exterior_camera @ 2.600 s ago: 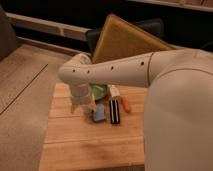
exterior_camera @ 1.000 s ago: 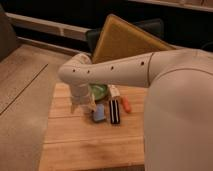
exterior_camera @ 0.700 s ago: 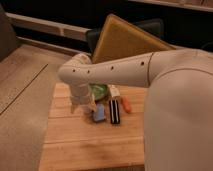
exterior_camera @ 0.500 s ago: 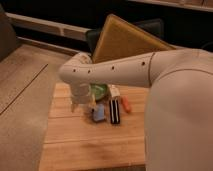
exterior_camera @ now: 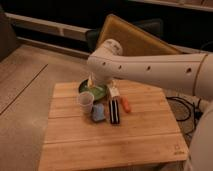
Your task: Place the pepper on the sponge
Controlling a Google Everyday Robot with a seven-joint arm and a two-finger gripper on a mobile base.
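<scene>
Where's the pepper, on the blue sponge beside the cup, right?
Not quite. The camera view shows the pepper on the wooden table, beside the black block; the sponge beside the cup is bare. The gripper is at the green plate.

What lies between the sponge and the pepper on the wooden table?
In the camera view, a black striped object lies between the sponge and the pepper. The gripper hangs over the green plate, behind them.

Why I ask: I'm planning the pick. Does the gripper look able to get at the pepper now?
Probably yes. The gripper hangs over the green plate, close by; the pepper lies uncovered on the table, just beside the black block, so a descent from above looks free.
</scene>
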